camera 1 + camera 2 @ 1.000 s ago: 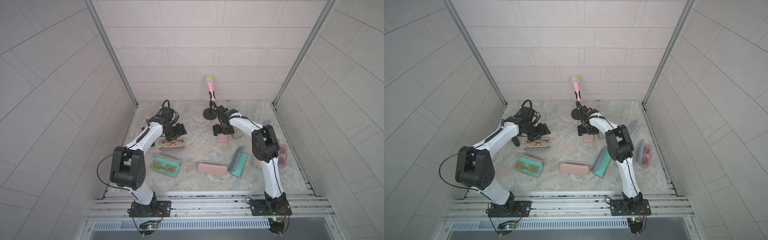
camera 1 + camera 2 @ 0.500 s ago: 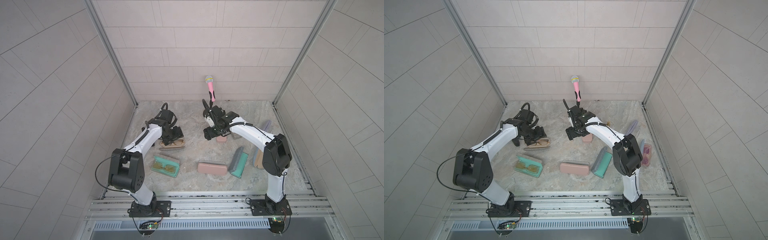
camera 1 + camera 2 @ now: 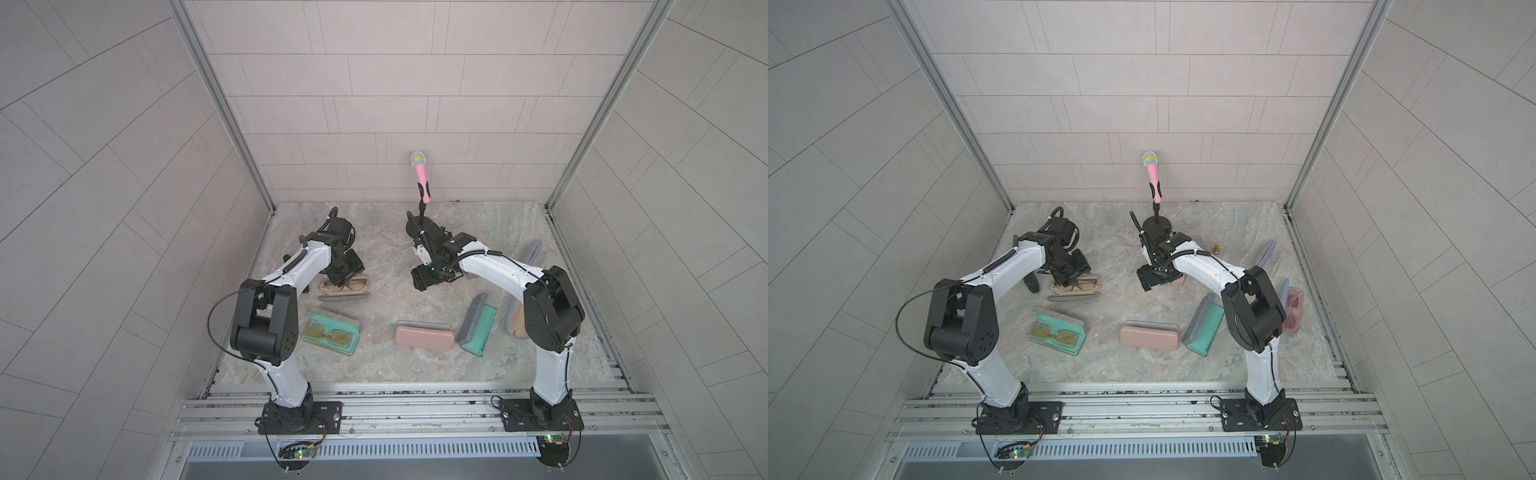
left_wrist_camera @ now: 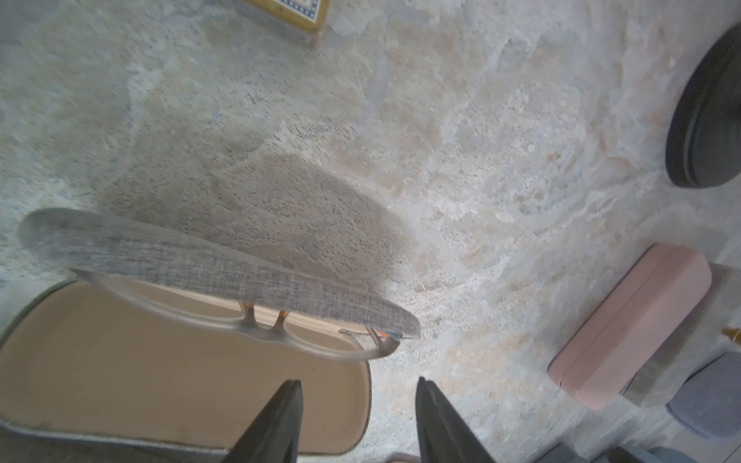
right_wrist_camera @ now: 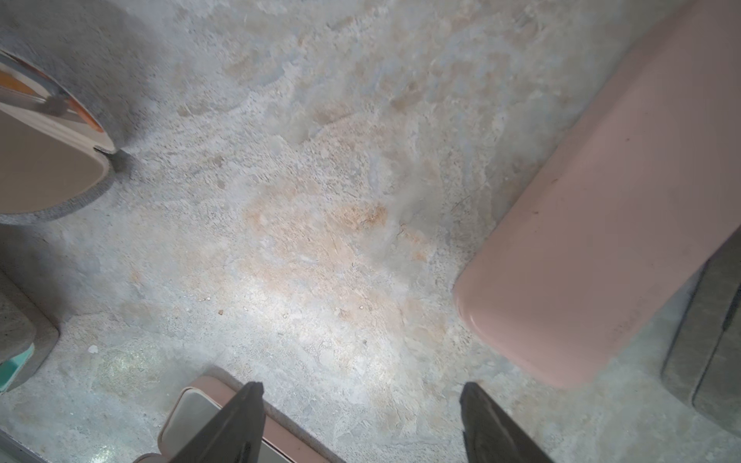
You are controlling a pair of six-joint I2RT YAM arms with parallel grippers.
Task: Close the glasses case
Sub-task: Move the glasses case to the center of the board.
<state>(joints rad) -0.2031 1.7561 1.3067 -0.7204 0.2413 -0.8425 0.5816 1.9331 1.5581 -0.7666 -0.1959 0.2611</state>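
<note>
Beige glasses case [image 3: 345,291] lies open under parted left fingers [image 4: 276,425], arm bent low; right fingers [image 5: 236,425] spread too.

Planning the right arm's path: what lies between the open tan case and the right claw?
Bare tabletop only, seen in both top views, between the tan case and the right claw.

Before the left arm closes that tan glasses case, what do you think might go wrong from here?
The glasses lie askew, one corner seemingly past the rim of the tan case, so the grey lid may pinch them. The open left end effector straddles the case's end; a push there could slide the case instead of folding it.
</note>
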